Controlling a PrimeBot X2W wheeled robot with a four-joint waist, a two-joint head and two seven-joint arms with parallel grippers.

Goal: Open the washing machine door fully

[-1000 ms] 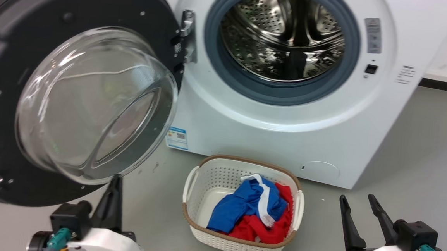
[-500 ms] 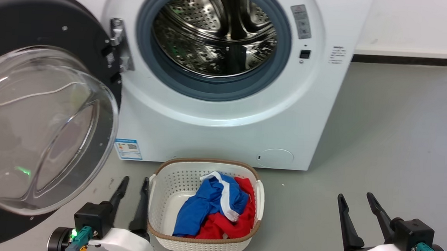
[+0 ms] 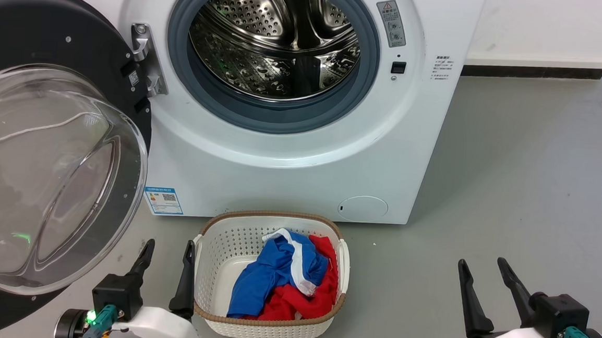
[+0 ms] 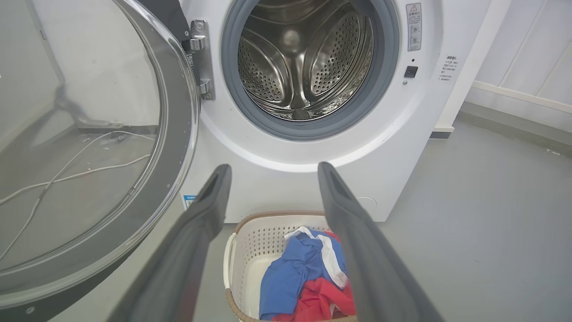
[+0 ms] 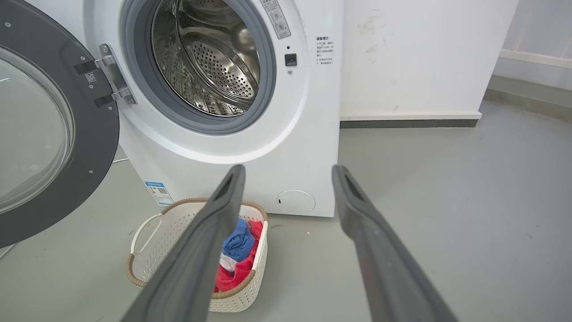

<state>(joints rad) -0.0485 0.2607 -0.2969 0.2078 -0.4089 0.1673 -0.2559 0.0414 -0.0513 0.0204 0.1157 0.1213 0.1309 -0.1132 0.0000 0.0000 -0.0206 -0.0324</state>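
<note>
Black washing machine door (image 3: 54, 23) open, left end effector (image 3: 170, 243) spread, right end effector (image 3: 482, 261) spread

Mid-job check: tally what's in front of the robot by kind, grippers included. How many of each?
washing machine: 1
washing machine door: 1, swung open
laundry basket: 1, holding blue and red clothes, pieces uncountable
Grippers: 2, left gripper and right gripper, both open
Total: 5, clothes aside
</note>
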